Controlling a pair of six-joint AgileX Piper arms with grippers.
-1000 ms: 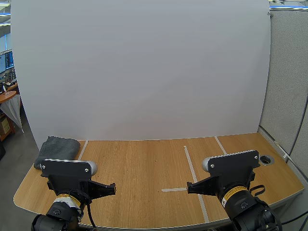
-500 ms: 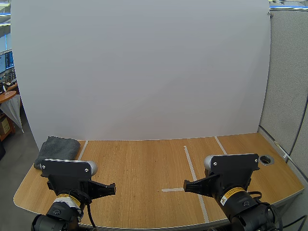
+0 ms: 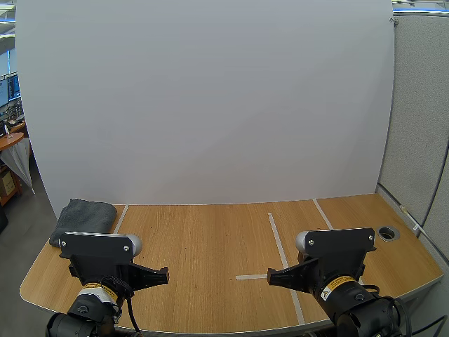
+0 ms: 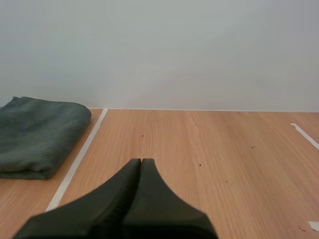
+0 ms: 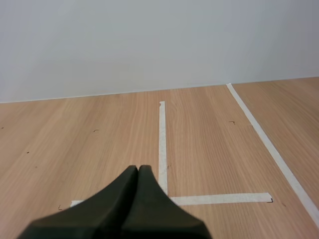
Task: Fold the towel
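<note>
A dark grey towel (image 3: 83, 220) lies folded in a thick bundle at the table's far left, against the white backdrop; in the left wrist view the towel (image 4: 37, 134) rests to the left of a white tape line. My left gripper (image 3: 163, 272) hovers low near the front edge, to the right of the towel and apart from it, its fingers (image 4: 141, 172) lying together as one dark wedge, shut on nothing. My right gripper (image 3: 271, 278) sits near the front right, also shut (image 5: 138, 175) on nothing, above the tape marks.
White tape lines (image 3: 279, 250) cross the wooden table (image 3: 210, 239), forming a cross near my right gripper (image 5: 163, 149). A round cable hole (image 3: 387, 232) sits at the far right. A white tape strip (image 4: 77, 162) runs beside the towel.
My right arm has drawn back toward the front edge and sunk slightly. The left arm and the towel have not moved.
</note>
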